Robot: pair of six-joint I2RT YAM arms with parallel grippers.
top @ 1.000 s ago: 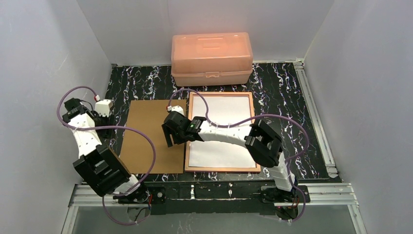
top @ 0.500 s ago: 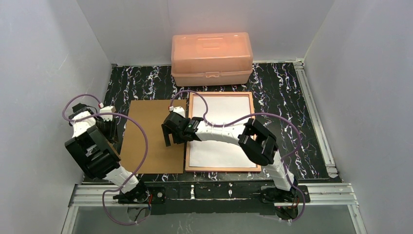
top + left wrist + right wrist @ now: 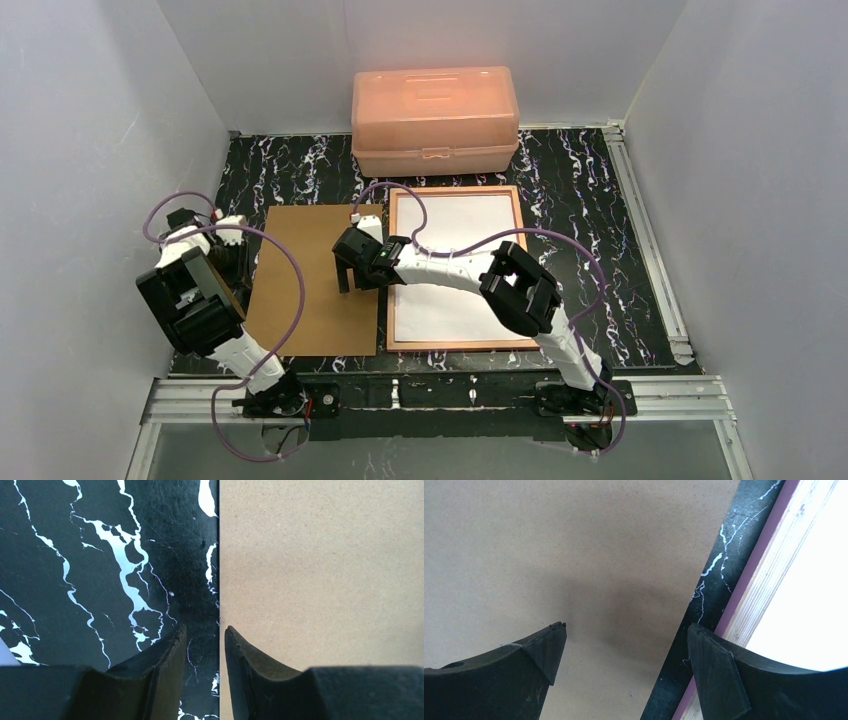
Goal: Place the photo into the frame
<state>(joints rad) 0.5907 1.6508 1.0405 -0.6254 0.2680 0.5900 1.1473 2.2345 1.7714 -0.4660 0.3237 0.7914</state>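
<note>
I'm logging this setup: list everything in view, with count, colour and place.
frame: one, tan-orange border, flat on the table, right of centre.
photo: one, plain white side up, lying inside the frame's border.
backing board: one, brown, flat on the table just left of the frame.
box: one, salmon-pink, lidded, at the far edge behind the frame.
table: one, black with white veins.
left hand: one, black fingers narrowly apart, over the backing board's left edge.
right hand: one, black fingers wide apart, spanning the gap between backing board and frame.
</note>
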